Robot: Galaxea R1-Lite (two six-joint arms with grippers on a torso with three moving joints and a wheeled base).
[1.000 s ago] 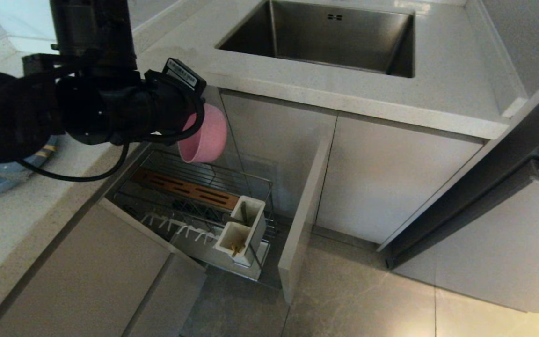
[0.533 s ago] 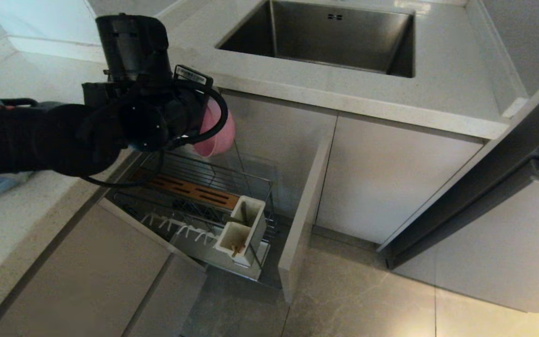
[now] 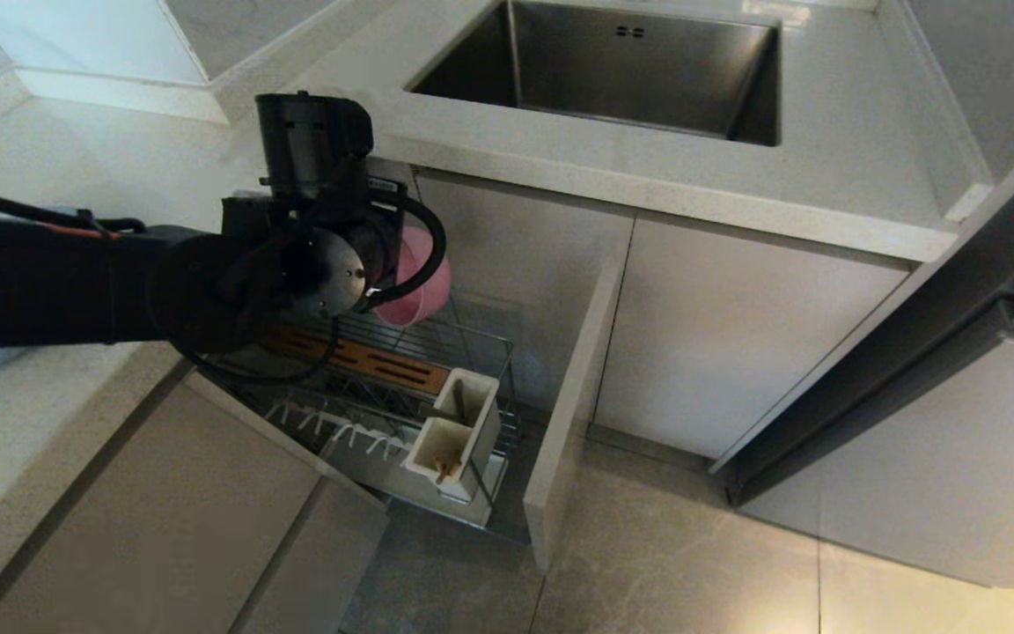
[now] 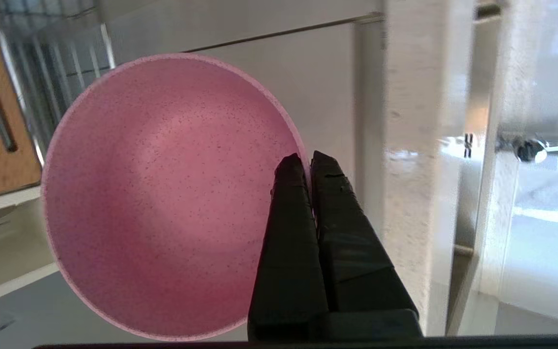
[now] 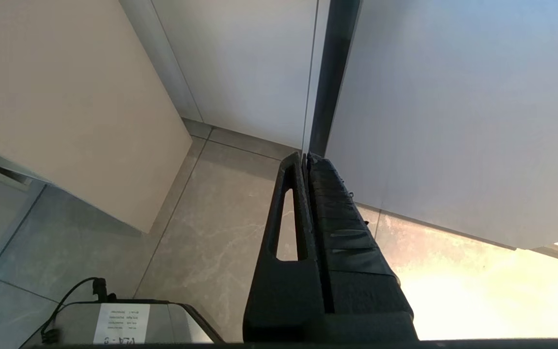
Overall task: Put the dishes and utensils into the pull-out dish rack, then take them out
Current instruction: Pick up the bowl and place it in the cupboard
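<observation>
Left end effector (image 4: 308, 162) pinches bowl (image 4: 162, 194) rim — midair.

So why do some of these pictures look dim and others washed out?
Head view: dim and even, the dish rack in shadow under the counter. Left wrist view: the pink bowl in the left claw is sharp, while the bright counter edge beside it is smeared and glary. Right wrist view: the floor by the right claw glares to white.

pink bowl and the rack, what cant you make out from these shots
- Head view: the left arm covers most of the pink bowl and the left end of the dish rack.
- Head view: the utensil box contents are too small to name.
- Left wrist view: the bowl's outer side faces away.
- Blue plate: mostly hidden behind the left arm in the head view.
</observation>
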